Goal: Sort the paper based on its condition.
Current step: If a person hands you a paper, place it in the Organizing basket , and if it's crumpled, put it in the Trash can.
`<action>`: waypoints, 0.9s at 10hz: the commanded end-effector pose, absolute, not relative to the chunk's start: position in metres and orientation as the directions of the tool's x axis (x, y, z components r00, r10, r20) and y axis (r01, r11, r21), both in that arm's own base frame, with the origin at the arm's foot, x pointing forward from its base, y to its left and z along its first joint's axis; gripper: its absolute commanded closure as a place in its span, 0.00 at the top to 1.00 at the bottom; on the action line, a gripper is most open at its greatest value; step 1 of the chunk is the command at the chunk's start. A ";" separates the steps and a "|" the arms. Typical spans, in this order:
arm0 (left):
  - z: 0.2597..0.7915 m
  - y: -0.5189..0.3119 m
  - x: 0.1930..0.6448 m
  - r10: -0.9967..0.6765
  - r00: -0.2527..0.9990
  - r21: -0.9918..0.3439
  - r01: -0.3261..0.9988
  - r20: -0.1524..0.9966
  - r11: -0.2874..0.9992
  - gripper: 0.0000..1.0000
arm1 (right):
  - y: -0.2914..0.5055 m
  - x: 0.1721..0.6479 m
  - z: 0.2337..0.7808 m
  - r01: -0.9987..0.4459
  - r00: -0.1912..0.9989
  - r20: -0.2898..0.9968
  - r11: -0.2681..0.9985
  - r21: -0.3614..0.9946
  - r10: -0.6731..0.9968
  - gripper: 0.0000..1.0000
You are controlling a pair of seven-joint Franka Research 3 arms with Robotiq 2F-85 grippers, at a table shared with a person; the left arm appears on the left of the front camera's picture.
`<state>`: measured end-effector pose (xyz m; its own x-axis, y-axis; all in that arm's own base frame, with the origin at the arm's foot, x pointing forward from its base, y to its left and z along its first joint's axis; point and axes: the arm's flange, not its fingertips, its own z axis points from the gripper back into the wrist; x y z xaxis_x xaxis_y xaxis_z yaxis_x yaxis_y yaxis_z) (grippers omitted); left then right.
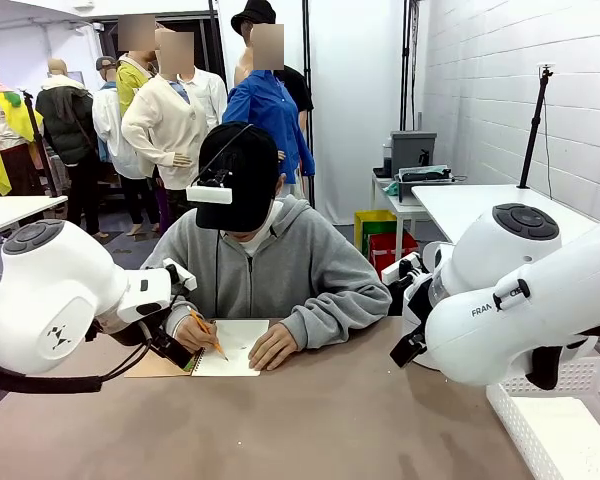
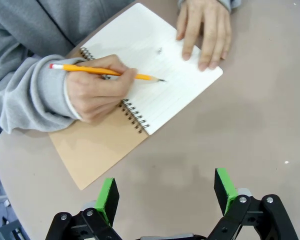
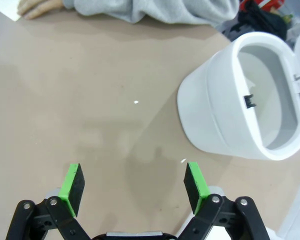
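Front view: the left arm (image 1: 50, 300) looms at 9 o'clock and the right arm (image 1: 520, 300) at 3, with a white basket (image 1: 540, 420) at 5. At centre, a person (image 1: 265, 265) writes in a notebook (image 1: 235, 345).

Left wrist view: the left gripper (image 2: 165, 192) at 6 o'clock is spread wide over bare table (image 2: 250, 125). A pencil (image 2: 105, 72) crosses at 10.

Right wrist view: the right gripper (image 3: 135, 182) at 6 o'clock is spread, gripping nothing. A white tub (image 3: 210, 115) sits at 3. Two white specks (image 3: 136, 102) lie near centre, too small to identify.
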<state>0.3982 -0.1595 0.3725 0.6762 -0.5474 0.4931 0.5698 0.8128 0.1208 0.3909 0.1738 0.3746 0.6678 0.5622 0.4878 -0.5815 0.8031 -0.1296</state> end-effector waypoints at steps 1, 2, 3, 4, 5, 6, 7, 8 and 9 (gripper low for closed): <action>0.390 -0.156 0.392 -0.566 0.659 0.009 0.647 0.494 0.762 1.00 | 0.180 0.383 0.386 -0.599 0.696 0.459 0.799 -0.052 0.552 1.00; 0.398 -0.158 0.388 -0.580 0.651 -0.043 0.682 0.490 0.730 1.00 | 0.185 0.379 0.392 -0.619 0.702 0.442 0.785 -0.007 0.558 1.00; 0.407 -0.158 0.384 -0.589 0.645 -0.070 0.701 0.488 0.710 1.00 | 0.189 0.377 0.397 -0.635 0.691 0.441 0.772 -0.008 0.573 1.00; 0.421 -0.155 0.379 -0.596 0.637 -0.101 0.720 0.488 0.687 1.00 | 0.193 0.372 0.407 -0.669 0.671 0.446 0.743 0.018 0.592 1.00; 0.438 -0.151 0.374 -0.606 0.624 -0.128 0.741 0.494 0.659 1.00 | 0.198 0.367 0.421 -0.699 0.646 0.459 0.714 0.034 0.610 1.00; 0.460 -0.145 0.367 -0.634 0.590 -0.114 0.770 0.499 0.627 1.00 | 0.204 0.363 0.440 -0.730 0.622 0.466 0.681 0.056 0.629 1.00; 0.486 -0.136 0.364 -0.673 0.535 -0.042 0.797 0.511 0.602 1.00 | 0.210 0.361 0.461 -0.751 0.595 0.458 0.660 0.023 0.660 1.00; 0.507 -0.130 0.362 -0.692 0.499 -0.028 0.821 0.522 0.570 1.00 | 0.216 0.362 0.480 -0.770 0.572 0.458 0.638 0.013 0.680 1.00; 0.526 -0.122 0.361 -0.711 0.476 0.013 0.826 0.518 0.563 1.00 | 0.217 0.364 0.499 -0.774 0.560 0.466 0.633 0.000 0.685 1.00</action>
<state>0.3600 -0.1294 0.5145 0.5159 -0.6766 0.5254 0.8071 0.5894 -0.0334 0.3564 0.2205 0.4907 0.5821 0.6618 0.4724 -0.7536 0.6573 0.0079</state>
